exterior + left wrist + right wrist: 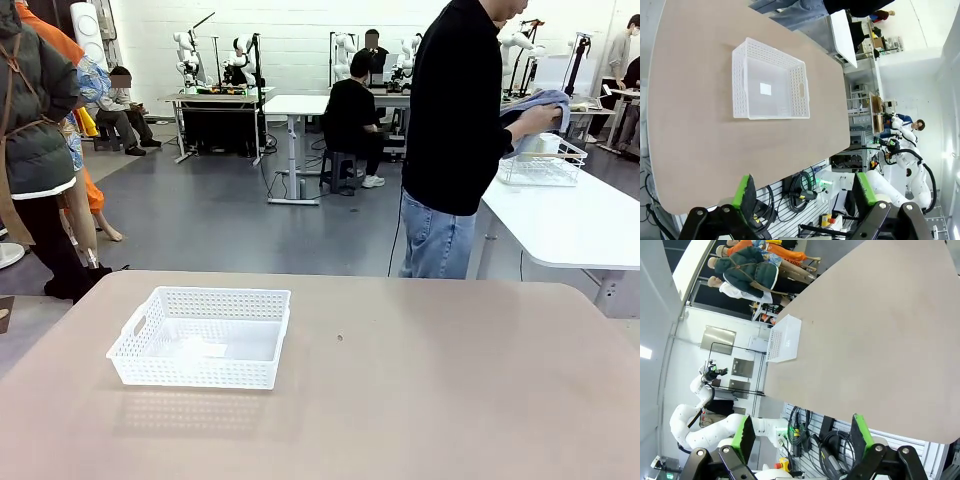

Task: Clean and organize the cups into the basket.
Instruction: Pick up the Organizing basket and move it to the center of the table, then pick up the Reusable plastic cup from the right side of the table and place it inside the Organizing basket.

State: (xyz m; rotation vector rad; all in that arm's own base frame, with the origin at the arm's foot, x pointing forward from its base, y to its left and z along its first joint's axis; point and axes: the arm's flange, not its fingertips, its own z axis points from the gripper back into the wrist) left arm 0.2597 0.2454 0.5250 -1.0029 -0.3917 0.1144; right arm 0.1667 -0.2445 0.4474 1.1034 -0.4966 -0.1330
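Front view: basket [195,372] sits empty on our table [430,380], left of centre, toward the far side, closest to the left edge but not at it. We judge it light, thin and a bit flexy, with mesh walls that give under a pinch, and likely to skate on the smooth top if nudged. The best hold is the rim at an end, by the slot handle [137,325], not mid-wall. Person [455,130] at the far side is turned to the white side table [590,225], hands in a blue cloth [540,105]; we can't tell whether it wraps a cup. A wire basket [545,168] stands there too. Left wrist view: left gripper [804,192] has its pads spread wide with nothing between them, held back off the near table edge, basket ahead. Right wrist view: right gripper [803,436] is likewise spread and empty. There is bare tabletop right of the basket through to the far edge, so we have plenty of room for a handover or set-down. We watch the rounded corners and the near edge.
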